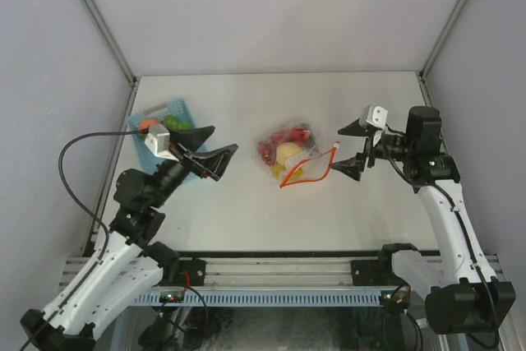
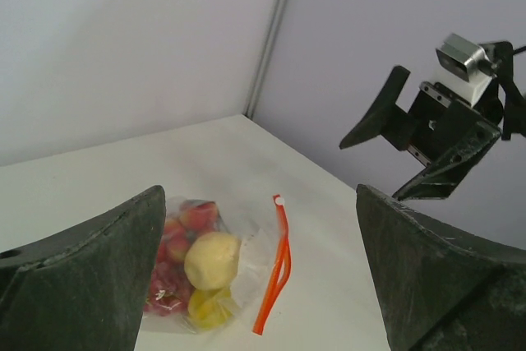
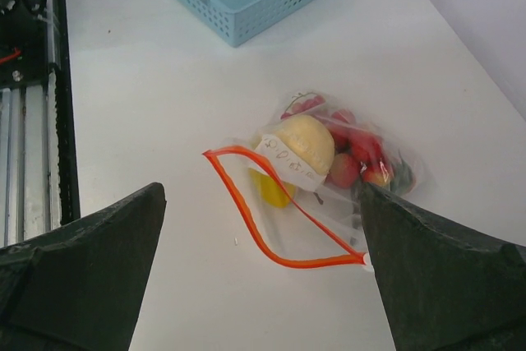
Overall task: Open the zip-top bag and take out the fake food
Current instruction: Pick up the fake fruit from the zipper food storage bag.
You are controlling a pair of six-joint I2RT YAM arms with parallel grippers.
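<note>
At the middle of the tabletop point(image 1: 246, 211), seen from above, the zip-top bag point(image 1: 306, 163) lies flat with the fake food point(image 1: 283, 152) inside. The left gripper point(image 1: 223, 139) is spread wide, left of the bag and apart from it. The right gripper point(image 1: 336, 150) is also spread wide, just beside the zip end. A blue basket point(image 1: 177, 109) sits far left.

The left wrist view shows red and yellow pieces bunched in the bag.

In the right wrist view, the orange zip strip point(image 3: 243, 200) gapes in a loop, and nothing is held.

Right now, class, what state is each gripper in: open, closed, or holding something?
Left gripper: open, holding nothing.
Right gripper: open, holding nothing.
</note>
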